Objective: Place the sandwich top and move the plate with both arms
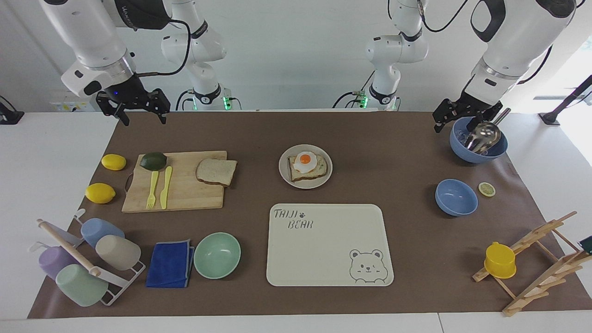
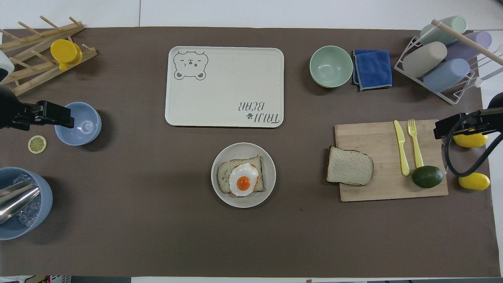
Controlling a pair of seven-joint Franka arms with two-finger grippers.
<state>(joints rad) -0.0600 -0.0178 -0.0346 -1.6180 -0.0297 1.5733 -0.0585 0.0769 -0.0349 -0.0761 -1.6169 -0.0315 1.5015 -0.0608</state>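
Two white robot arms hung over a bench laid with a brown mat, each at its own end. The right pincer [image 1: 142, 113] hung in the air over the mat at the right arm's end, its fingers spread wide and holding nothing. The left pincer [image 1: 455, 121] hung in the air near a small blue bowl [image 1: 478, 147] at the left arm's end, its fingers likewise apart and empty.

The sandwich top [image 1: 216, 171], a plain slice of bread, lay flat on a wooden cutting board [image 1: 185, 194] toward the right arm's end, at the board's edge closest to the middle of the bench. On the same board lay a yellow fork [image 1: 152, 190], a yellow knife [image 1: 165, 187] and an avocado [image 1: 153, 161].

The plate [image 1: 283, 172] sat near the middle of the bench, carrying a slice of bread topped with a fried egg [image 1: 305, 161]. A cream bear-printed tray [image 1: 329, 245] lay just beside the plate, farther from the robots, with a mint green bowl [image 1: 217, 255] and a folded blue cloth [image 1: 170, 263] toward the right arm's end.
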